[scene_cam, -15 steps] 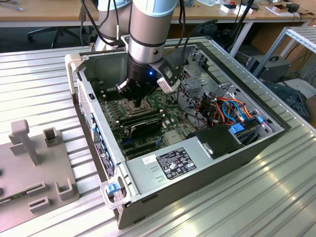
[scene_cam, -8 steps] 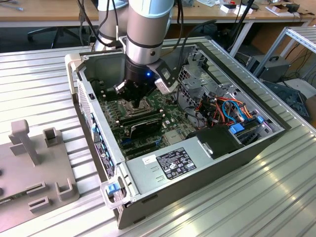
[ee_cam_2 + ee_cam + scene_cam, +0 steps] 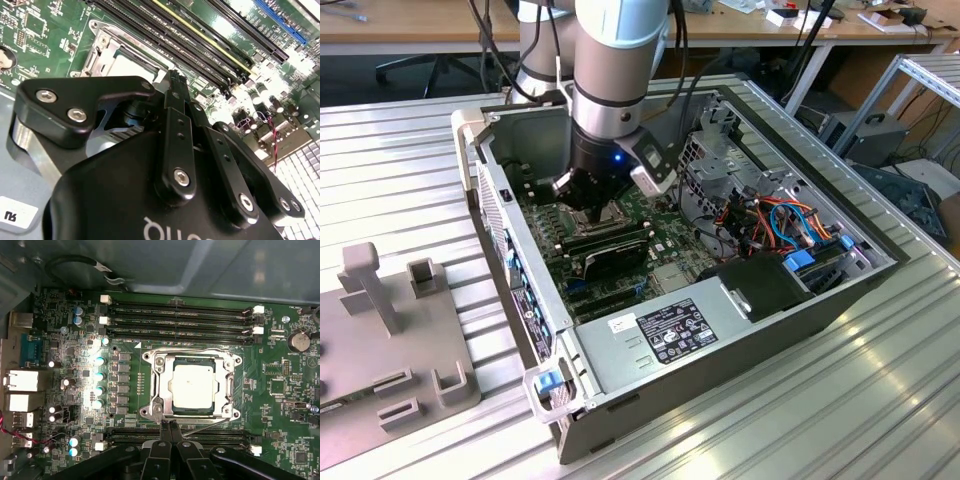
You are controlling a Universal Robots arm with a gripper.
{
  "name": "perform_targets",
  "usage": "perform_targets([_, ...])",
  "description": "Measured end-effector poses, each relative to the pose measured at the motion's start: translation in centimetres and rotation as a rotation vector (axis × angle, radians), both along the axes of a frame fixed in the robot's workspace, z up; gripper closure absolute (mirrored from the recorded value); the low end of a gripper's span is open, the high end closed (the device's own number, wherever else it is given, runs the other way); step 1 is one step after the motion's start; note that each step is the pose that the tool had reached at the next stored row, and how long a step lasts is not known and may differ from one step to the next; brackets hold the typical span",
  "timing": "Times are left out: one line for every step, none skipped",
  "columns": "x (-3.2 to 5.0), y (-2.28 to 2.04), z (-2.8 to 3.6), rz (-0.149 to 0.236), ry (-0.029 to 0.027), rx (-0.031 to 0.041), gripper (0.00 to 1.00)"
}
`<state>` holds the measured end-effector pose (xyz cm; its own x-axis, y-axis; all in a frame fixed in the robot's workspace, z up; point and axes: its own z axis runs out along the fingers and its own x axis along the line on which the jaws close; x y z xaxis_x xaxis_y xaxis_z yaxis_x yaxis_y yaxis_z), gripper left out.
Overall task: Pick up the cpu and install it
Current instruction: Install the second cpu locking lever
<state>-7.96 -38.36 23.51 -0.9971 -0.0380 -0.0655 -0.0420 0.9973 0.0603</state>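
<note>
Tool hangs closed and empty beside the socket frame; seated cpu looks thin, stiff, fragile, best held by its edges.

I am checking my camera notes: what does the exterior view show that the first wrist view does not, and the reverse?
Exterior view: the arm, the open computer case, its power supply and the ribbed table. First wrist view: the cpu lying in its socket frame, beside the memory slots. Both: the green motherboard and the claw, near the socket.
</note>
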Motion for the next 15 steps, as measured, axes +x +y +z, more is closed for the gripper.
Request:
perform_targets([-0.05, 0.00, -0.12, 0.000, -0.0002, 0.0000, 0.89])
perform_targets([-0.08, 0.00, -0.20, 0.000, -0.0004, 0.0000, 0.89])
perform_targets([-0.12, 0.00, -0.29, 0.000, -0.0004, 0.0000, 0.89])
perform_targets([-0.15, 0.00, -0.36, 0.000, -0.0005, 0.0000, 0.89])
perform_targets([-0.18, 0.00, -0.44, 0.000, -0.0006, 0.0000, 0.89])
perform_targets([-0.19, 0.00, -0.50, 0.000, -0.0006, 0.0000, 0.89])
perform_targets([-0.21, 0.00, -0.55, 0.000, -0.0006, -0.0001, 0.89])
perform_targets([-0.23, 0.00, -0.61, 0.000, -0.0007, -0.0001, 0.89])
perform_targets([-0.26, 0.00, -0.68, 0.000, -0.0007, 0.0000, 0.89])
perform_targets([-0.29, 0.00, -0.74, 0.000, -0.0007, -0.0001, 0.89])
perform_targets([-0.32, 0.00, -0.83, 0.000, -0.0008, 0.0000, 0.89])
perform_targets([-0.35, 0.00, -0.90, 0.000, -0.0008, 0.0000, 0.89])
perform_targets([-0.41, 0.00, -1.03, 0.000, -0.0009, 0.0000, 0.89])
perform_targets([-0.44, 0.00, -1.10, 0.000, -0.0009, 0.0000, 0.89])
perform_targets([-0.47, 0.00, -1.16, 0.000, -0.0009, -0.0001, 0.89])
